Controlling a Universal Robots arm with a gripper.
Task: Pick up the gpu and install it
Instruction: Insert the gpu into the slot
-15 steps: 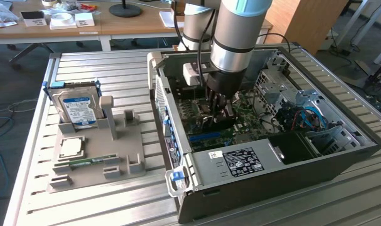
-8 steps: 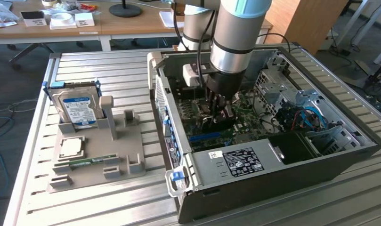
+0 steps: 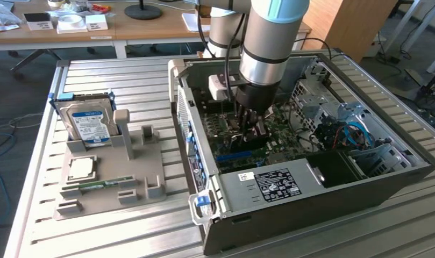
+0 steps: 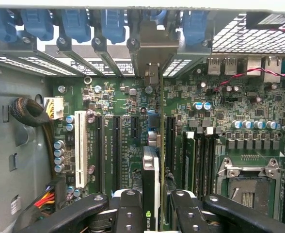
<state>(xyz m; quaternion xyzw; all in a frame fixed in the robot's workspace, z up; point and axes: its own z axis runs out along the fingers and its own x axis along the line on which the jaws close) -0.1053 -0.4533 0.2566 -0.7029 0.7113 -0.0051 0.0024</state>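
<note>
Two fingers (image 4: pixel 128 211): dark padded, one on each face of the card, pressing on it edge-on.
Gripper (image 4: pixel 155 209): clenched on the gpu, reaching straight down into the open case.
Gpu (image 4: pixel 151 170): held upright between the pads, thin green edge and cooler edge showing. It sits inside the case, over the motherboard, among the long slots.
Step in hand: seating the card, by my reading. Whether its contacts are already in a slot is hidden under the card itself.
Expansion slots (image 4: pixel 116 150): black ones run parallel to the card just beside it, with a white slot (image 4: pixel 79 150) farther off to one side.
Doing it well: keep the card's edge parallel to the slots and plumb. Press evenly along its length so neither end goes in first, and do not twist while the grip is firm.
Metal bracket (image 4: pixel 152 48): at the card's far end, meeting the rear panel opening. It should line up with its own gap, not catch on the neighbouring bars.
Blue clips (image 4: pixel 74 22): in a row along the rear panel, beyond the bracket.
Motherboard (image 4: pixel 229 111): green, crowded with capacitors; the processor socket (image 4: pixel 249 184) lies well apart from the card.
Case (image 3: pixel 389 188): lying on its side on the slatted table (image 3: pixel 131 75), side panel off.
Grey tray (image 3: pixel 109 183): toward the exterior view's left, holding a hard drive (image 3: pixel 88 121) upright and a memory stick (image 3: pixel 99 184) standing on its long edge.
</note>
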